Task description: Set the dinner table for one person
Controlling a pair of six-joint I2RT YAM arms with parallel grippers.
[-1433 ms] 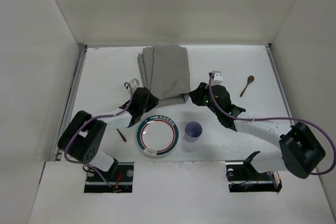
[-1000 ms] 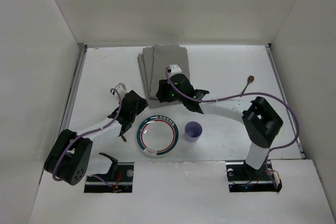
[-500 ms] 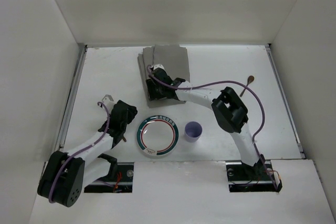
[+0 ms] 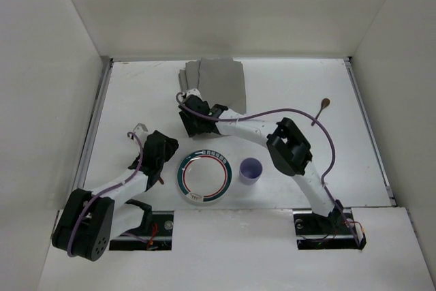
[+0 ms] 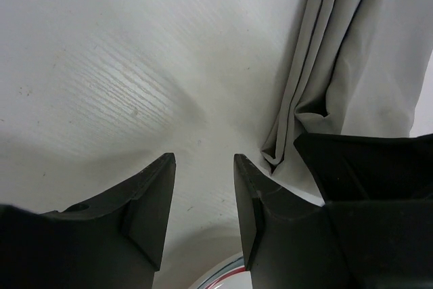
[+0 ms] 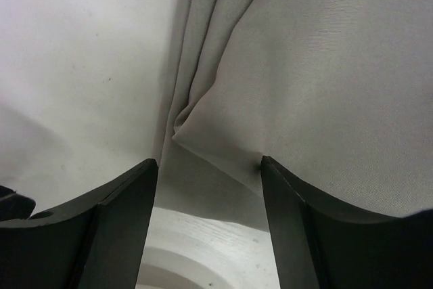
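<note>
The dinner table is the big white surface. A grey cloth mat lies folded at its far middle. My right gripper reaches across to the mat's near left corner and stands open. In the right wrist view that corner lies just ahead of the open right gripper, untouched. My left gripper hovers open left of the plate. Bare table and the plate's rim show between the fingers of the left gripper, with the mat to their upper right.
A lilac cup stands right of the plate. A wooden spoon lies at the far right, crossed by the right arm's cable. A small brown utensil pokes out under the left arm. The right arm's black body crowds the left wrist view.
Both grippers left the mat's near corners. The left arm drew back toward the near left. The right gripper swept left along the mat's near edge and opened wider.
</note>
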